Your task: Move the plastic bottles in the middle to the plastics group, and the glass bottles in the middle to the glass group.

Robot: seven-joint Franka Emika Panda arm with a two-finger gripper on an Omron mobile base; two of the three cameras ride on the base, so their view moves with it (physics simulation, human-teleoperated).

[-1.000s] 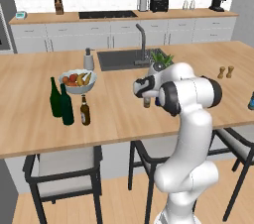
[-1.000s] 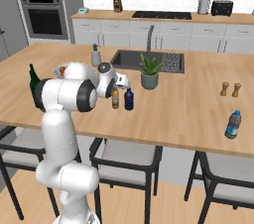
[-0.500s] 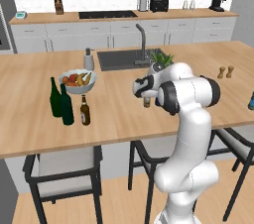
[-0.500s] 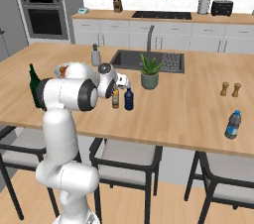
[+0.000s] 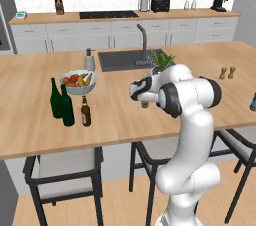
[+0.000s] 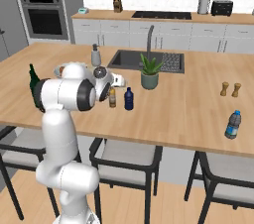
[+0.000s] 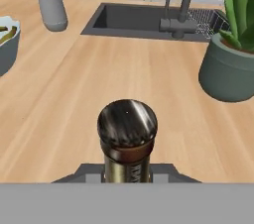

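Bright even light, soft shadows, slight blur

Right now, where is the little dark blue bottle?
In the right base view, the dark blue bottle stands mid-counter, right of the brown bottle, left of the potted plant.

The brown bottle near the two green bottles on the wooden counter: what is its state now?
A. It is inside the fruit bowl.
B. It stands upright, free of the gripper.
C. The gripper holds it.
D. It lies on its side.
B. The brown bottle stands upright beside the green bottles, while the gripper is far from it, shut on the other brown bottle next to the small blue bottle.
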